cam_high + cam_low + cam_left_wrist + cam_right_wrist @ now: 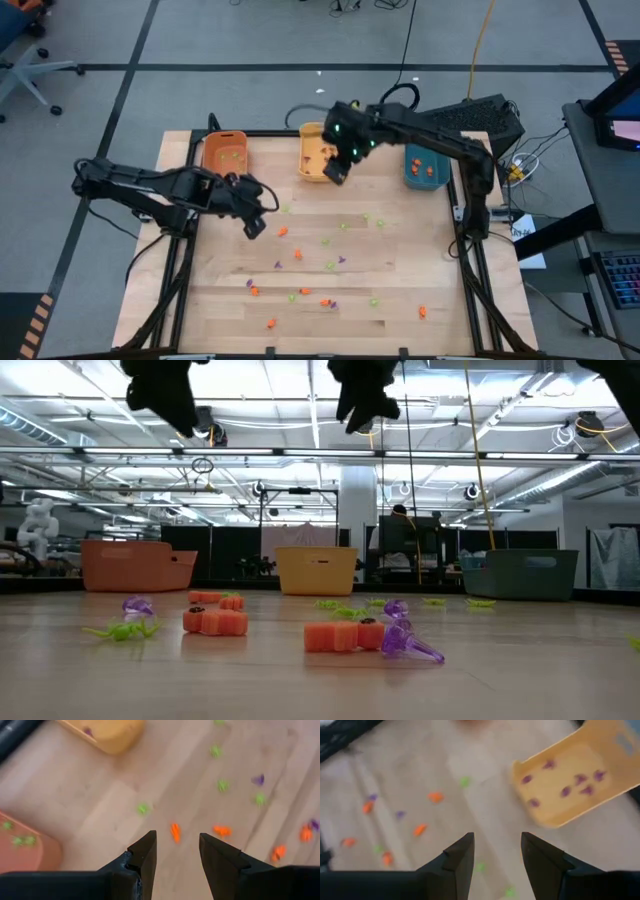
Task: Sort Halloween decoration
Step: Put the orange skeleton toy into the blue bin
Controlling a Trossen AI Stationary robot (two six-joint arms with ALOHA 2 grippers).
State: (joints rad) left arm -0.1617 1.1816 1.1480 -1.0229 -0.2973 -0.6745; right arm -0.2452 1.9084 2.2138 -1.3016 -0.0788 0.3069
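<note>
Your right gripper [336,172] hangs above the near edge of the yellow bin [313,150], its fingers [457,860] parted with nothing between them. In the right wrist view the bin sits just ahead of and to one side of those fingers and holds only purple trinkets [565,791], so this looks like the purple drop-off, and empty fingers right here suit a piece just released or an arm about to go for another.

Your left gripper [253,226] hovers over the tabletop [400,300] on the orange bin's [225,152] side, fingers [142,855] also spread and empty. Directly ahead of the gap between them lies an orange trinket [174,832], with a second orange one just beyond the other finger. That line-up reads as a pick being set up: spread wide enough to drop around a tiny piece.

The orange bin holds green pieces [23,840] and the teal bin [426,168] orange ones, so colour of bin does not match colour of contents; mind that when you choose where the orange trinket goes.

Most of the Halloween decoration [330,265] is still scattered loose across the tabletop beyond both sets of fingers, so the sorting is far from done.
</note>
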